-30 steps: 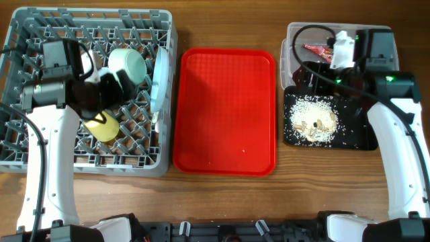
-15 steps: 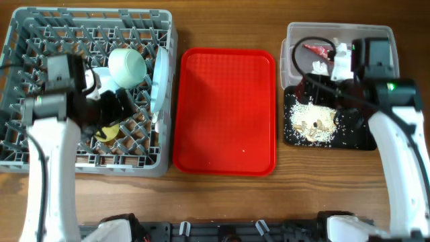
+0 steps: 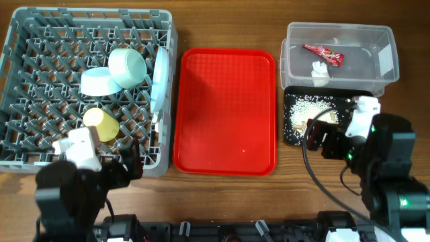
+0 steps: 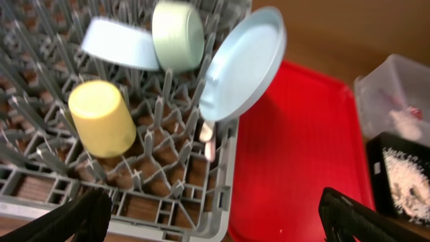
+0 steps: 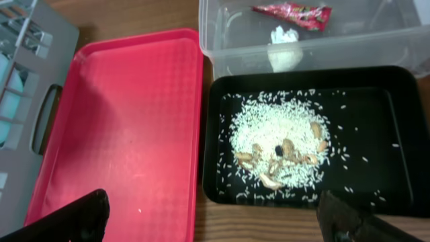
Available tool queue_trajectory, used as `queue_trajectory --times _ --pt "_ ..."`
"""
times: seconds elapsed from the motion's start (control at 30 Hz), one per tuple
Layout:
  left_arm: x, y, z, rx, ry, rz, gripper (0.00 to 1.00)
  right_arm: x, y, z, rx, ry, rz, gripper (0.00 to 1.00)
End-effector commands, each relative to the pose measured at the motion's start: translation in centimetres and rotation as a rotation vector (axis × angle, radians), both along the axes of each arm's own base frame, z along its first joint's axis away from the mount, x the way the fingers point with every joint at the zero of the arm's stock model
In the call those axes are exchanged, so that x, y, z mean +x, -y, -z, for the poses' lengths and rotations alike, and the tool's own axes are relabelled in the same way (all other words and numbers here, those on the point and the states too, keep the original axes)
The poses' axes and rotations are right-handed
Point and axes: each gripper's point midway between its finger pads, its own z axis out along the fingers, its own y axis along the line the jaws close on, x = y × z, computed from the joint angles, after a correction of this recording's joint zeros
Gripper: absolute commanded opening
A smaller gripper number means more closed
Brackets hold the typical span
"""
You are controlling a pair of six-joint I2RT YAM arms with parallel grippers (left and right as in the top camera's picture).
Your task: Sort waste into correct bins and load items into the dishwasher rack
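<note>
Dishwasher rack point(image 3: 94, 11), grey, pegged, filling the upper left of the overhead frame: loaded with a pale-blue plate point(image 3: 160, 81) standing on edge along the right wall, two bowls point(image 3: 127, 67) tipped together near the middle top, and a yellow cup point(image 3: 101, 124) lying below them. Pale utensil handle point(image 4: 209, 138) poking out under the plate; fork and spoon not told apart, possibly only one showing. Clear tub point(image 3: 386, 40), upper right: red wrapper point(image 3: 324, 54) and white scrap point(image 3: 320, 70) inside. Black tray point(image 5: 403, 87), just below and touching the tub: rice scraps point(image 5: 279, 134) heaped at the middle with a few brown bits among them. Judged done or very nearly so: waste sorted, dishes racked, only the cutlery count unconfirmed. Red serving tray point(image 3: 225, 111), centre of frame between rack and bins, bare save a few pale specks. Left end effector point(image 4: 218, 218), low left over the rack's near edge, fingers spread wide, holding nothing. Right end effector point(image 5: 215, 218), low right beside the black tray, likewise spread wide and holding nothing. Wooden worktop point(image 3: 228, 195) beneath all. No obstruction noted.
</note>
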Motion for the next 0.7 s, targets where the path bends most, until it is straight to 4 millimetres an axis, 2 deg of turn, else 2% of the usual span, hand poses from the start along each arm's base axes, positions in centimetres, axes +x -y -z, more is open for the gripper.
queue_trajectory --times 0.0,0.27,0.57,0.67 --pt "-1.5 0.0 -0.6 0.026 0.067 0.012 1.00 -0.7 0.4 0.4 -0.006 -0.013 0.027 1.00" --pt "-2.6 0.1 0.1 0.024 0.037 0.012 1.00 -0.3 0.4 1.1 -0.006 -0.045 0.027 1.00" --pt "-2.8 0.1 0.4 0.023 0.022 0.012 1.00 0.4 0.4 2.6 -0.007 -0.118 0.027 1.00" --pt "-2.8 0.1 0.4 0.023 0.022 0.012 1.00 0.3 0.4 2.6 -0.008 -0.114 0.026 1.00"
